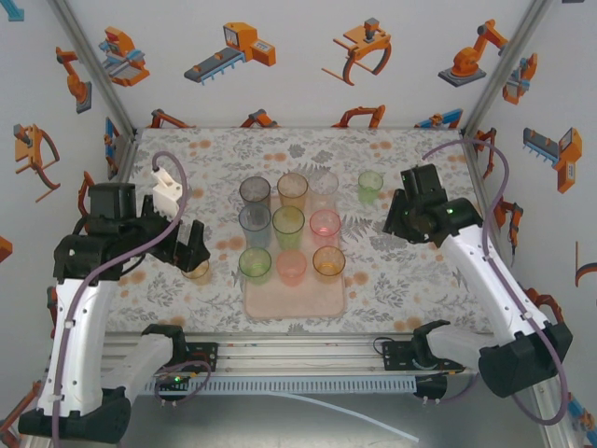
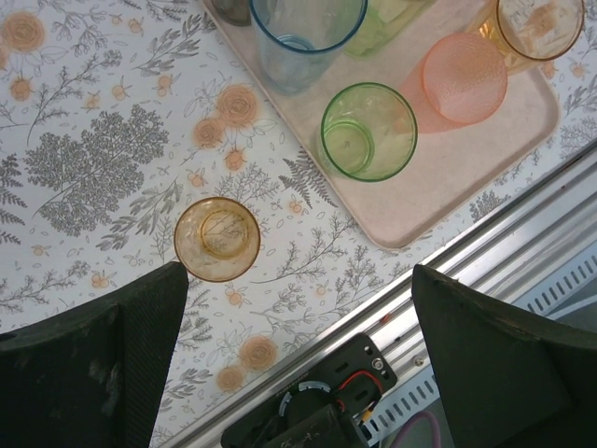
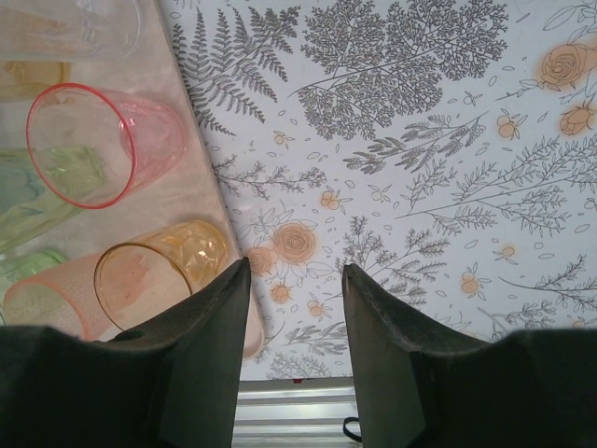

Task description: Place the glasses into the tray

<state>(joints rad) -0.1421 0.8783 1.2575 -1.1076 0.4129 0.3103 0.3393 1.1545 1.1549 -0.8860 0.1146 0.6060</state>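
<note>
The pale-pink tray [image 1: 294, 297] lies mid-table and carries several glasses in three rows, among them a grey one [image 1: 254, 191] and a pink one [image 1: 325, 225]. A green glass [image 1: 370, 186] stands on the cloth right of the tray's far end. An amber glass [image 1: 196, 271] stands upright on the cloth left of the tray. My left gripper [image 1: 191, 247] hovers over it, open. In the left wrist view this amber glass [image 2: 217, 239] sits just off the left finger's tip, outside the wide gap of the gripper [image 2: 298, 271]. My right gripper [image 3: 296, 266] is partly open and empty, right of the tray [image 3: 196, 201].
The table's near metal rail [image 2: 485, 233] runs just below the tray's [image 2: 466, 159] corner. In the right wrist view an amber glass [image 3: 159, 271] and a pink glass [image 3: 93, 140] stand close to the tray's right rim. Flowered cloth lies bare right of the tray.
</note>
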